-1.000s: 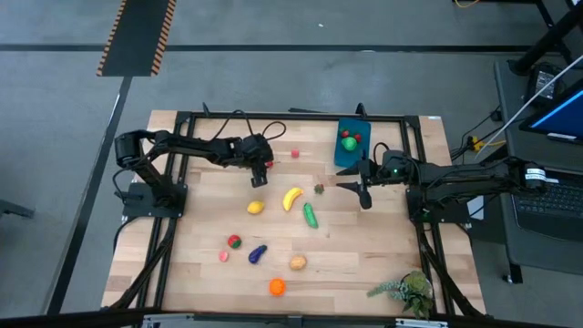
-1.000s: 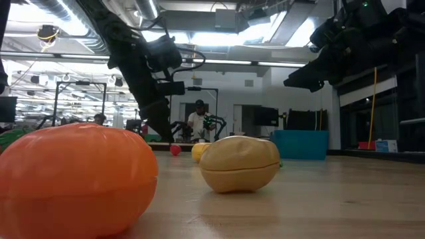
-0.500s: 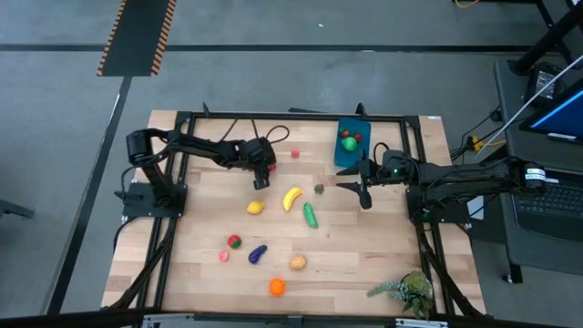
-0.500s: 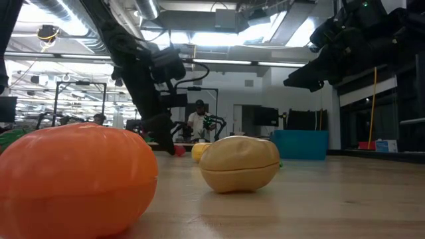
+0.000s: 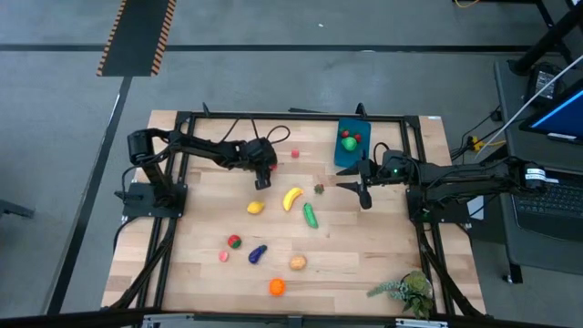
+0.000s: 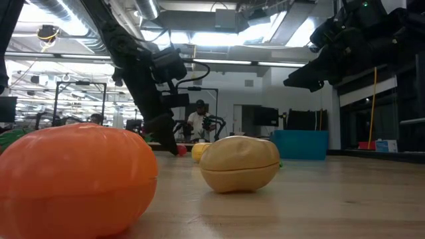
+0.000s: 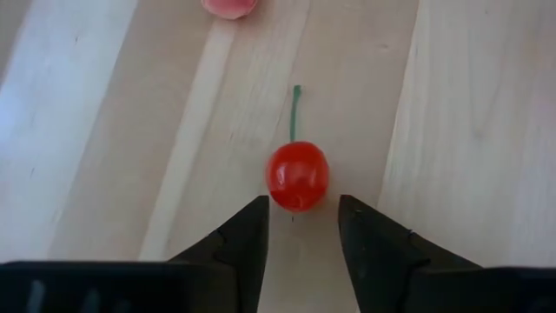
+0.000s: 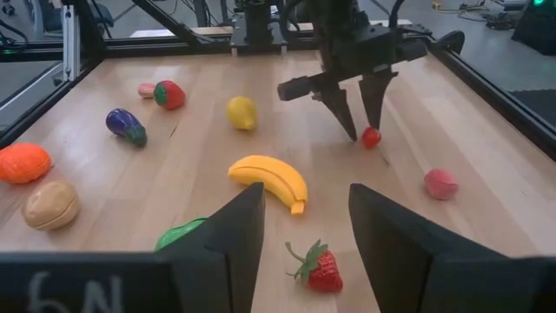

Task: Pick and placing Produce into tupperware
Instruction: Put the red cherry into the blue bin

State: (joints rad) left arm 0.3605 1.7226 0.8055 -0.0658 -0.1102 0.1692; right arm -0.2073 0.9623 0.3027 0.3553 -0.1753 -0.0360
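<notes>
A small red cherry with a green stem lies on the wooden table. My left gripper is low over the table and open, a fingertip on either side of the cherry's near part; the right wrist view shows the cherry below those fingers. My right gripper hangs open above the table beside the blue tupperware, which holds a green and two red pieces. Other produce lies spread out: a banana, a cucumber, a lemon, a strawberry.
Nearer the front edge lie an eggplant, a red piece, a tan piece and an orange one. A pink piece lies at the far side. A leafy sprig sits at the near right corner.
My left gripper has sunk toward the table, down to the cherry, and has kept still for the last half second. The cherry and the other produce have not moved.
</notes>
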